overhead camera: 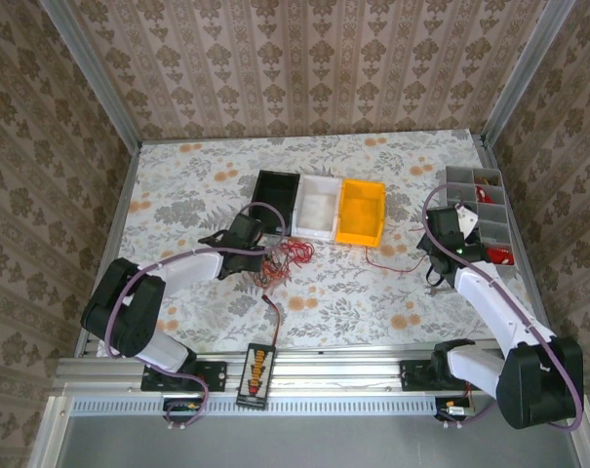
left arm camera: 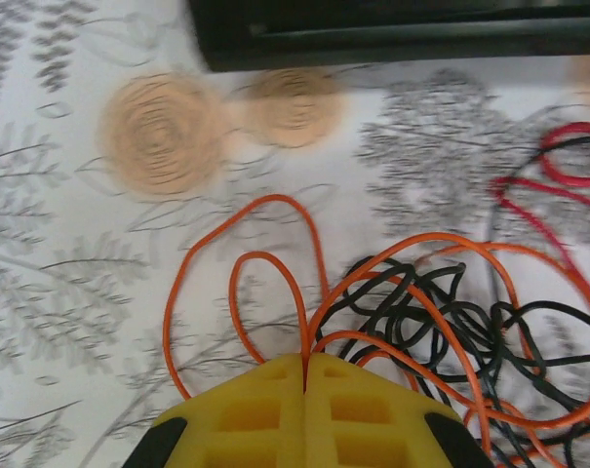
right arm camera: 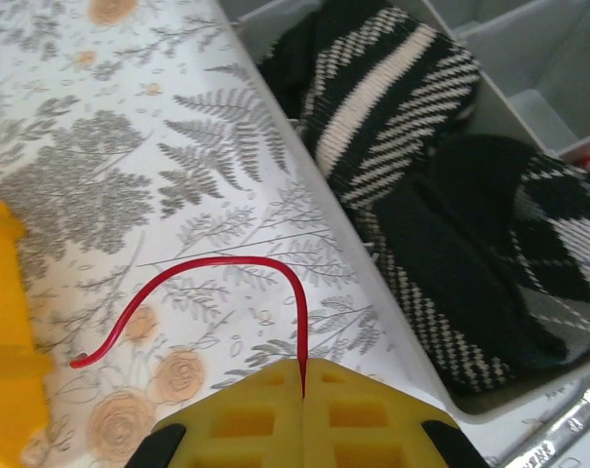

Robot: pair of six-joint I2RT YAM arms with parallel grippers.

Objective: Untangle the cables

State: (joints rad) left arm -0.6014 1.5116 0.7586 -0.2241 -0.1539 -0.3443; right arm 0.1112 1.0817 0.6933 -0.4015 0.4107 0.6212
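Red and black cables (overhead camera: 287, 253) lie in 1 loopy tangle on the floral tabletop (overhead camera: 373, 292), just in front of the black bin (overhead camera: 274, 200) and the white bin (overhead camera: 317, 208); 1 separate red wire (right arm camera: 216, 268) lies between the yellow bin (overhead camera: 362, 212) and the grey compartment tray (overhead camera: 475, 210). The left gripper (left arm camera: 304, 363) has its yellow fingers pressed together on an orange-red loop at the near edge of the tangle. The right gripper (right arm camera: 302, 369) is clamped on 1 end of the red wire, beside the tray wall, where black-and-white knitted fabric (right arm camera: 412, 107) lies in the tray.
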